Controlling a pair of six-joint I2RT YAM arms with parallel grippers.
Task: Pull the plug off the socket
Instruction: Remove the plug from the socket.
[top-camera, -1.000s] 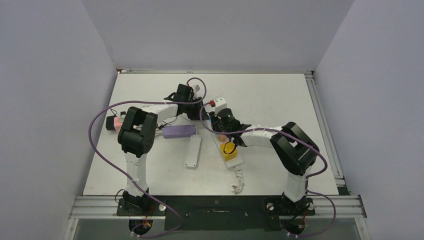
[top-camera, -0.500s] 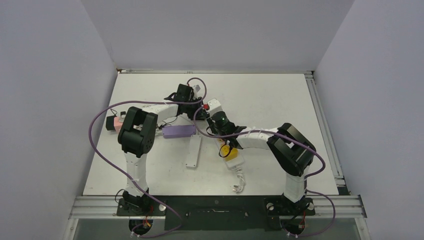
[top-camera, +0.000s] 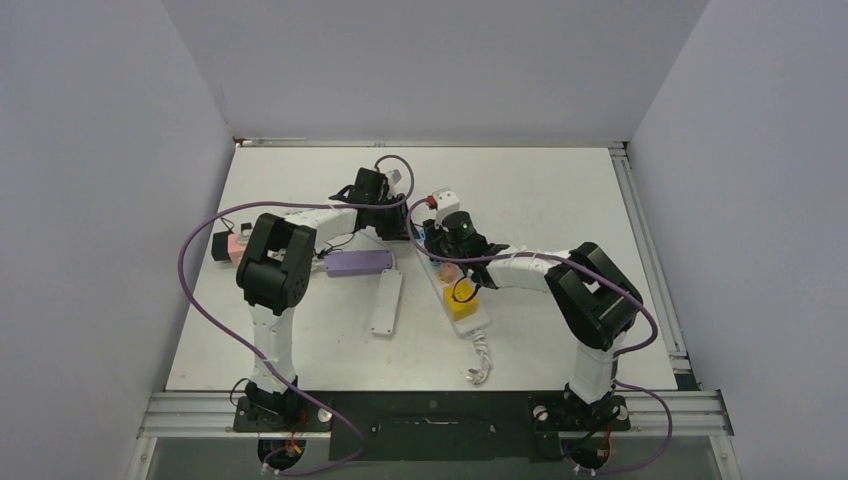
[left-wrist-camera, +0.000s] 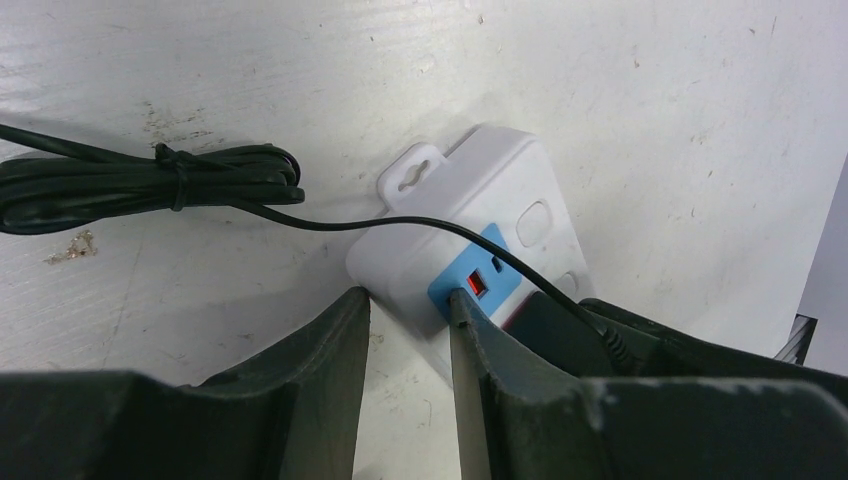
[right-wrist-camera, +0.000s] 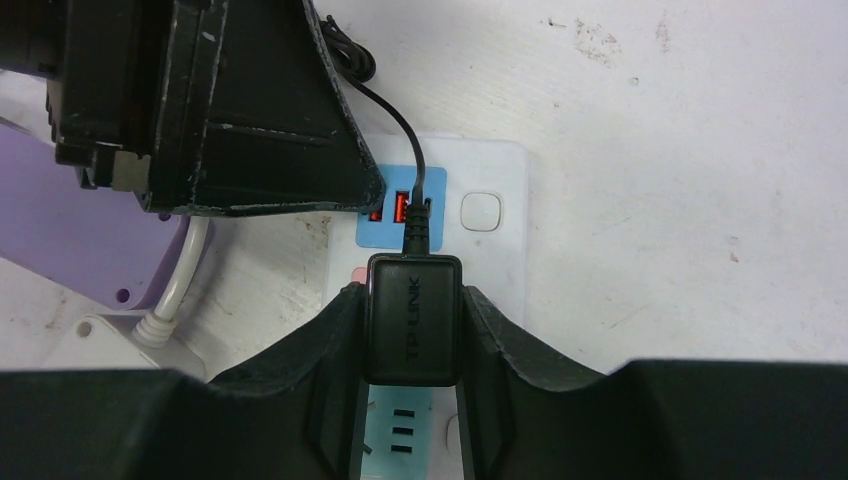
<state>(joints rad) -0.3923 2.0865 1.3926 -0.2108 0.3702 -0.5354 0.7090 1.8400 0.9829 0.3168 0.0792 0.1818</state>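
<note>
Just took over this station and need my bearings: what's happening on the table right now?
The right gripper is clamped on the black adapter plug, which sits over the white power strip. The left gripper, jaws slightly apart, bears on that strip's end. Whether the plug has left its socket can't be told from these views.

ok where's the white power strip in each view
top external: power strip centre, slanting, yellow plug on it
left wrist: centre right, its white end
right wrist: centre, under the black TP-Link plug
shared landmark, wrist views: blue USB panel with thin black cable
</note>
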